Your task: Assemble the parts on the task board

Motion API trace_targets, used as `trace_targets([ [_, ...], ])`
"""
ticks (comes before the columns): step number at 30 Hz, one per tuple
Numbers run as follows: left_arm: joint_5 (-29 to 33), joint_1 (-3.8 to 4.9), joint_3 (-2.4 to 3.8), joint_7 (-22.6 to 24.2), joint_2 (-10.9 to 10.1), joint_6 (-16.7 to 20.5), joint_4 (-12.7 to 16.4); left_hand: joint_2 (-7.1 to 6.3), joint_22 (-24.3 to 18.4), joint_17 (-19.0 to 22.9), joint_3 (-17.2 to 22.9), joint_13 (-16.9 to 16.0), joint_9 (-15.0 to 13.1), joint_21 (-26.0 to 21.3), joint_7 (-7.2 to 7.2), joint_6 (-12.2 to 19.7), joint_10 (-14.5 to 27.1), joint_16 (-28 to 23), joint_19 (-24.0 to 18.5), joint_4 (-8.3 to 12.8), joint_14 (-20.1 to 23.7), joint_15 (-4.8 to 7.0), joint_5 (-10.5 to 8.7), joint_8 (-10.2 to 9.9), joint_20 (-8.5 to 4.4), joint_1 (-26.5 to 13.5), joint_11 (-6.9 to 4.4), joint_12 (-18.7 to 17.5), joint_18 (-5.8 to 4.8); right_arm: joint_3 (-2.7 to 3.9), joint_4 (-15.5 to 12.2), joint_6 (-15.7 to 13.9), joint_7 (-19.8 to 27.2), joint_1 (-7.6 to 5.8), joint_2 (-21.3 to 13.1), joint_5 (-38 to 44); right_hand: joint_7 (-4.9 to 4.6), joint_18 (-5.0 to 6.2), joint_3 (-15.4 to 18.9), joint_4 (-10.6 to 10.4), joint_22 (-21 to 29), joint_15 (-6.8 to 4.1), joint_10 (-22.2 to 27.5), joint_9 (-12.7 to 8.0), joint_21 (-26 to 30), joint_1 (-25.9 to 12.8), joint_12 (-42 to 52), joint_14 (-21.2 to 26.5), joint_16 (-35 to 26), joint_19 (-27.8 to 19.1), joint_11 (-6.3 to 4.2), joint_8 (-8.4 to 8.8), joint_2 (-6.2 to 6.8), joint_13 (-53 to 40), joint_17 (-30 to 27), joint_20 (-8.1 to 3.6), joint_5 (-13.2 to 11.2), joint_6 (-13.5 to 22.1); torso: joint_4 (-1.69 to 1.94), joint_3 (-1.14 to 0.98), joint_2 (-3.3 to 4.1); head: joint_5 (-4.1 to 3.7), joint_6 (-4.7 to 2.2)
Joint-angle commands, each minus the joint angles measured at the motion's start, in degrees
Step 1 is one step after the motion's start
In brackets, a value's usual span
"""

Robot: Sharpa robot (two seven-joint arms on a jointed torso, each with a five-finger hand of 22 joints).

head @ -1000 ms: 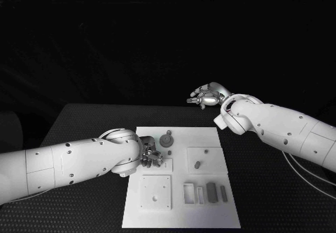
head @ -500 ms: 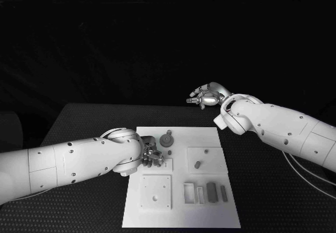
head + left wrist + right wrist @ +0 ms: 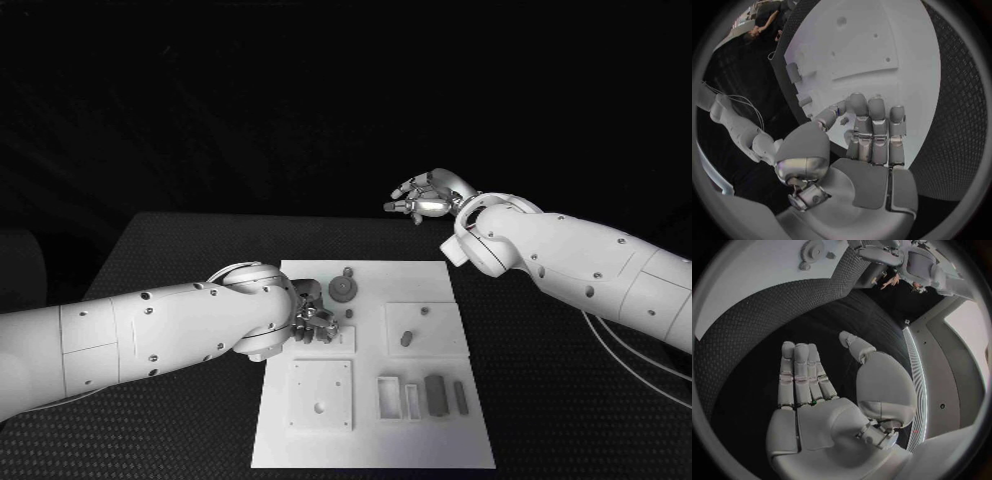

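- Parts in the near rows of the task board point(image 3: 274, 440): a square plate point(image 3: 320, 395) at near left, and beside it a pale frame point(image 3: 389, 397) and two dark upright blocks point(image 3: 437, 390).
- Left hand point(image 3: 310, 318) lies over the board's left edge, just short of mid-board. In the wrist view its fingers point(image 3: 873, 125) are curled over the white surface, the thumb tip meeting the index fingertip, gripping nothing; a small piece point(image 3: 844, 120) sits just beside the fingertips.
- Beyond it, a dark slotted peg point(image 3: 407, 339) rests on a raised square, and a round gear point(image 3: 343, 289) stands near the far edge.
- Right hand point(image 3: 423, 201) is raised beyond the board's far right corner, fingers straight, thumb spread, palm bare.
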State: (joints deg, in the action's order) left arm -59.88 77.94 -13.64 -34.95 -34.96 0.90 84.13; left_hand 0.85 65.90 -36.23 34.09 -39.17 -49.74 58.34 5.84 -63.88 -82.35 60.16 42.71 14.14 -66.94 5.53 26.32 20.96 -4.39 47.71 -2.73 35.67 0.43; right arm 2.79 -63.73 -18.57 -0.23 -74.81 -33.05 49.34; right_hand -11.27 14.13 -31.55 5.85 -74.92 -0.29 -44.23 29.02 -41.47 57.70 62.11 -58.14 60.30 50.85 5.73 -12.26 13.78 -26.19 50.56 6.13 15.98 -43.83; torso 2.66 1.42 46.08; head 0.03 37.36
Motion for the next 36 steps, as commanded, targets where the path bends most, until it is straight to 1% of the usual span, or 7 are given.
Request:
trace_targets([
  [1,-0.2,-0.26,-0.14,0.4,0.2,-1.3,0.0,1.16,0.1,0.1,0.1,0.0,-0.1,-0.2,-5.81,-6.2,-0.3,0.3,0.2,0.0,-0.1,0.27,0.17,0.1,-6.78,0.6,-3.0,0.4,0.22,0.02,-0.1,0.7,0.2,0.03,0.0,0.1,-0.78,0.87,0.0,-0.2,-0.8,-0.04,0.4,-0.1,0.3,-0.1,0.2,0.6,0.3,-0.1,0.07,-0.13,-0.45,0.1,-0.1,0.35,0.4,0.2,0.07,0.02,-0.03,0.01,0.09],
  [4,-0.3,-0.26,-0.14,0.2,0.2,-1.2,0.0,1.74,0.4,0.1,0.3,-0.1,-0.3,-0.1,-5.92,-6.5,-0.3,0.9,0.3,0.6,-0.2,0.27,1.53,0.2,-6.79,0.0,-3.08,1.0,0.21,0.02,-0.1,0.8,0.3,0.04,0.0,0.1,-0.79,0.87,0.0,-0.1,-0.8,-0.04,0.4,-0.1,0.3,-0.1,0.3,0.6,0.4,-0.1,0.07,-0.13,-0.45,0.1,-0.1,0.35,0.4,0.2,0.09,0.01,-0.03,0.03,0.08],
  [8,-0.4,-0.27,-0.14,0.1,0.1,-0.9,-0.1,2.47,0.7,0.2,0.6,-0.3,-0.5,0.0,-6.06,-6.8,-0.4,1.6,0.5,1.1,-0.3,0.35,2.11,0.3,-6.85,-0.7,-3.23,1.7,0.25,0.02,-0.1,0.8,0.3,0.1,0.0,0.1,-0.79,0.87,0.0,-0.1,-0.8,-0.03,0.4,-0.1,0.3,-0.1,0.3,0.6,0.4,-0.2,0.07,-0.15,-0.49,0.2,-0.2,0.36,0.5,0.2,0.08,0.01,-0.03,0.06,0.13],
  [9,-0.4,-0.27,-0.14,0.1,0.1,-0.9,-0.1,2.58,0.8,0.2,1.0,-0.4,-0.6,0.0,-6.14,-6.9,-0.4,1.9,0.5,1.3,-0.3,0.4,1.96,0.4,-6.89,-0.9,-3.3,2.0,0.28,0.02,-0.1,0.7,0.3,0.12,0.0,0.1,-0.79,0.87,0.0,-0.1,-0.9,-0.03,0.4,-0.1,0.3,-0.1,0.3,0.6,0.4,-0.2,0.07,-0.15,-0.49,0.2,-0.2,0.36,0.5,0.2,0.05,0.01,-0.02,0.08,0.15],
  [11,-0.4,-0.27,-0.13,0.1,0.0,-0.9,-0.1,1.61,1.3,0.4,4.9,-0.6,-1.1,0.0,-6.31,-7.3,-0.3,2.9,0.9,0.6,-0.3,0.54,-0.91,0.7,-7.0,-1.7,-3.42,3.2,0.28,0.02,-0.1,0.7,0.3,0.15,0.0,0.1,-0.8,0.87,0.0,-0.1,-0.9,-0.03,0.4,-0.1,0.3,-0.1,0.3,0.6,0.4,-0.2,0.08,-0.15,-0.49,0.2,-0.2,0.36,0.6,0.3,0.06,0.02,-0.02,0.07,0.14],
  [22,-1.5,-0.29,-0.13,0.0,-0.1,-0.7,0.0,2.27,1.8,0.6,6.0,-0.7,-1.5,0.2,-6.46,-7.5,-0.2,3.8,1.2,1.0,-0.4,0.67,-0.97,0.9,-7.15,-2.8,-3.64,4.1,0.35,0.02,0.0,0.8,0.3,0.26,0.0,0.1,-0.82,0.87,0.1,-0.2,-0.9,-0.01,0.5,-0.2,0.4,-0.2,0.5,0.7,0.6,-0.2,0.1,-0.2,-0.54,0.4,-0.4,0.4,1.2,0.3,0.08,0.05,-0.02,0.13,0.23],
  [36,-3.0,-0.34,-0.13,-0.1,0.0,-1.8,0.3,1.96,2.1,0.8,6.5,-0.7,-1.8,0.4,-6.53,-7.5,-0.1,4.1,1.4,1.1,-0.4,0.78,-1.41,1.0,-7.27,-2.8,-3.75,4.5,0.45,0.02,0.0,0.9,0.3,0.36,-0.1,-0.1,-0.83,0.87,0.2,-0.4,-1.0,0.01,0.5,-0.3,0.5,-0.5,0.7,0.8,0.8,-0.1,0.12,-0.27,-0.68,0.8,-0.7,0.43,2.0,0.4,0.01,0.03,-0.02,0.01,0.37],
])
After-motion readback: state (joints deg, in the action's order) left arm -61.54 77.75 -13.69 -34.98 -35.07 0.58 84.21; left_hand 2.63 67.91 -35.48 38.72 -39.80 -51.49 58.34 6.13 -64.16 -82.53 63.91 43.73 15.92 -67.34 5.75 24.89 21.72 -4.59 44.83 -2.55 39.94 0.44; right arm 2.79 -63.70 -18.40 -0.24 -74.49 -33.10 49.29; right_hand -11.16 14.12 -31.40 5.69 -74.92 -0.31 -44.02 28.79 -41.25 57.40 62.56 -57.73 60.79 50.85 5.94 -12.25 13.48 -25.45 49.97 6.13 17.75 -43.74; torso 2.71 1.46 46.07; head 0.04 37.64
